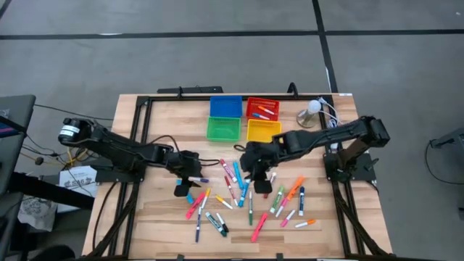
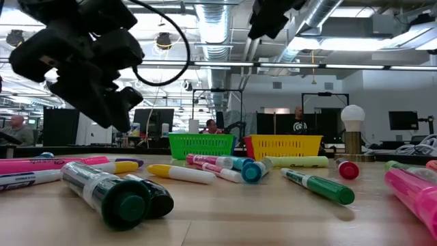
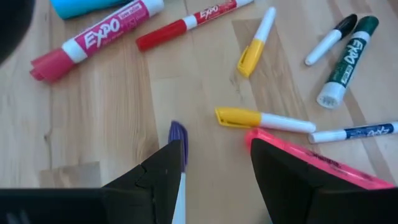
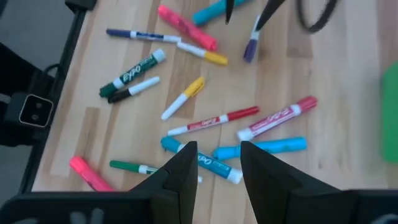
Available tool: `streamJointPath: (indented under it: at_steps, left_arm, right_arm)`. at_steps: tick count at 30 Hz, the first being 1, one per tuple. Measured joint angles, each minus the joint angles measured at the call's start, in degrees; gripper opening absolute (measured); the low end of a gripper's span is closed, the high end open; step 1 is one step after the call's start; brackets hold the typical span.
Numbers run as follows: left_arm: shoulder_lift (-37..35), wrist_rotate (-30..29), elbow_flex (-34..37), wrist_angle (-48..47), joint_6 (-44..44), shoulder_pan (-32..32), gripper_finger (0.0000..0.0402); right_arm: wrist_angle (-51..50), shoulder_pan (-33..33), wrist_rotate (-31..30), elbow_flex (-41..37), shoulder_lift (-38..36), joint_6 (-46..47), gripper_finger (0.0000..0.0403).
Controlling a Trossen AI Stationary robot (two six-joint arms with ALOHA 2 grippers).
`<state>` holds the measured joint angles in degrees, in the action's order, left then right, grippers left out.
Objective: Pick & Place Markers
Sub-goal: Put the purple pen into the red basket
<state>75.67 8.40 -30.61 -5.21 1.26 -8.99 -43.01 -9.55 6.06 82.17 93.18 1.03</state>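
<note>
Many markers [image 1: 239, 192] with coloured caps lie scattered on the wooden table [image 1: 159, 232]. My left gripper [image 3: 217, 144] hangs low over their left side [image 1: 188, 183], open. A purple-capped marker [image 3: 178, 134] runs along the inner side of one finger and pokes out past its tip [image 1: 201, 179]. A pink marker [image 3: 323, 165] passes behind the other finger. My right gripper [image 4: 217, 148] is open higher up, over the middle of the pile [image 1: 257, 180]. A blue marker [image 4: 208, 163] on the table shows through its gap. My left gripper has the purple marker's white barrel [image 3: 179, 199] lying along the inner side of one finger [image 3: 158, 180]. I cannot tell whether that finger touches it. The other finger [image 3: 292, 180] stands well apart from it, with bare wood showing between.
Behind the markers stand a blue bin [image 1: 225, 106], a green bin [image 1: 222, 129], a yellow bin [image 1: 263, 130] and a red bin [image 1: 263, 109] with markers in it. A white bulb-shaped lamp [image 1: 313, 107] stands at the far right. People sit in the room beyond.
</note>
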Motion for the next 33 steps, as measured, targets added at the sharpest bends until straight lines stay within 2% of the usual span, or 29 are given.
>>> streamJointPath:
  at_steps: [7, 14, 19, 24, 33]
  left_arm:
    - [1.7, 0.0, -0.6, -2.3, -1.3, 0.0, 0.0191]
    - [0.0, -0.5, -0.7, -3.0, -1.9, 0.1, 0.0191]
    - [0.1, -0.8, -0.7, -3.2, -1.7, 0.1, 0.0191]
    - [0.3, -2.0, -0.7, -3.5, -1.6, 0.1, 0.0191]
    - [0.3, -2.4, -0.7, -4.4, -3.1, 0.5, 0.0191]
  right_arm:
    - [-0.5, 1.6, 0.0, -1.6, -7.3, -1.5, 0.0113]
    - [19.2, 2.6, 0.0, -21.2, -24.0, 6.8, 0.0113]
    - [27.8, 2.2, 0.0, -31.5, -35.1, 11.5, 0.0113]
    - [36.0, 1.7, -0.1, -38.6, -43.1, 12.1, 0.0113]
    - [40.0, 3.3, -0.5, -45.9, -52.1, 11.1, 0.0113]
